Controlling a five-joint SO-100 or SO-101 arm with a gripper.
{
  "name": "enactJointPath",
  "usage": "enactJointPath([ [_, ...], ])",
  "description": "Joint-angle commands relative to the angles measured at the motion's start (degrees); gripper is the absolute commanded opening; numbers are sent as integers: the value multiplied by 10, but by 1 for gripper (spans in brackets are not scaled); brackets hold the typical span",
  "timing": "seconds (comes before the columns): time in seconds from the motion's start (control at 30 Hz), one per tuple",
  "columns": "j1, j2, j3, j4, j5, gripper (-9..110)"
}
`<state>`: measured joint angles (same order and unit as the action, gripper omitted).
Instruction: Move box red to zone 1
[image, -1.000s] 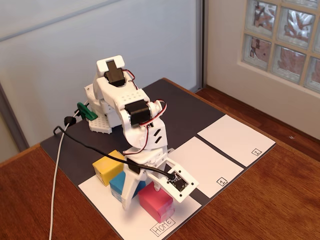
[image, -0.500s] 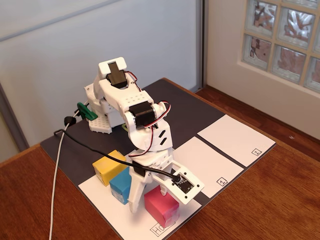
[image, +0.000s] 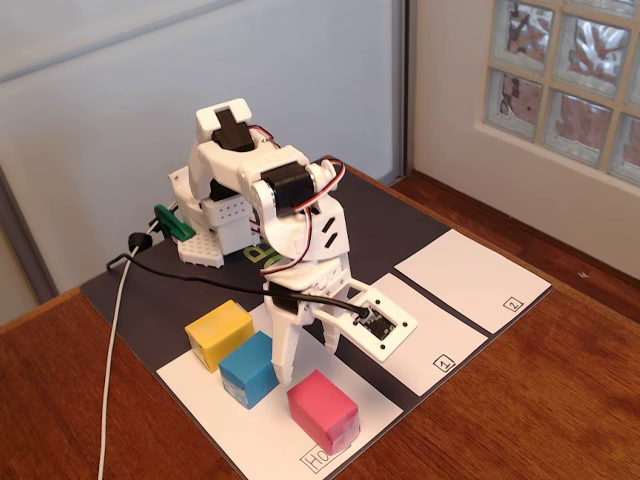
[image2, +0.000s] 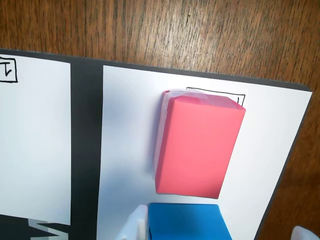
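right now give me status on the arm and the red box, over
Gripper raised above the Home sheet, fingers open, holding nothing. Red box sits free on Home sheet, covering part of the label. Zone 1 bare. Blue box close beside red box.

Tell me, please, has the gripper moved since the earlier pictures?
Yes. The gripper has risen off the red box and drawn back from the Home sheet's near edge.
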<state>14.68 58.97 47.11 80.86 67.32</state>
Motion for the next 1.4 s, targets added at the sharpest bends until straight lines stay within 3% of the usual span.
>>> enactJointPath([
  [0.0,2,35,-3,-3,-10,35],
  [0.87,7,-85,-10,-67,-4,40],
  [1.37,14,-25,-10,-23,-25,36],
])
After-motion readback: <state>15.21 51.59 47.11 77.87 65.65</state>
